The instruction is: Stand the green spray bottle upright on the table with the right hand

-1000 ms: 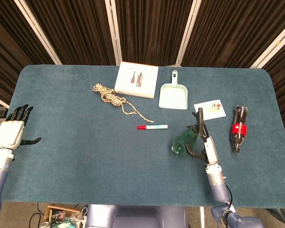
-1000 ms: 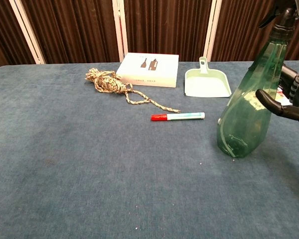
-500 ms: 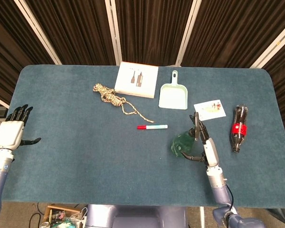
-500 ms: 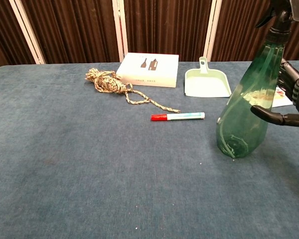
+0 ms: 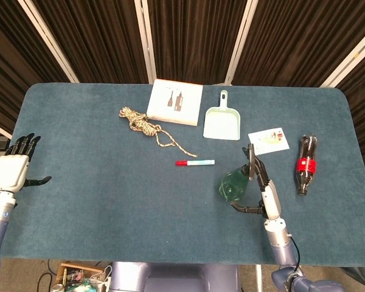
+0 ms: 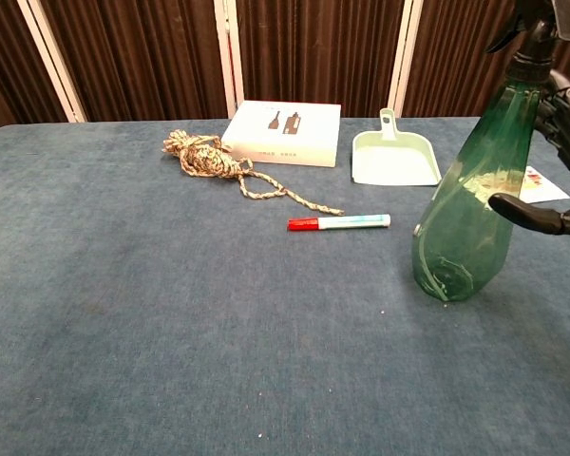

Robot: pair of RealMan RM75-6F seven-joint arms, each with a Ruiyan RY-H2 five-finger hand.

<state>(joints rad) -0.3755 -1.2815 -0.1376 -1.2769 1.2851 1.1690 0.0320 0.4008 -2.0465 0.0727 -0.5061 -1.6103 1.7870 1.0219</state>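
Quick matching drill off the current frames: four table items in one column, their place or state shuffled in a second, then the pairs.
Things:
1. green spray bottle
2. marker pen
3. dustpan
4. cola bottle

Places or states:
A. lies on its side near the table's right edge
B. stands on its base beside the right hand
C. lies flat between the rope and the spray bottle, red cap on
D. rests next to the white box, handle pointing to the far edge

Pairs: 1-B, 2-C, 3-D, 4-A
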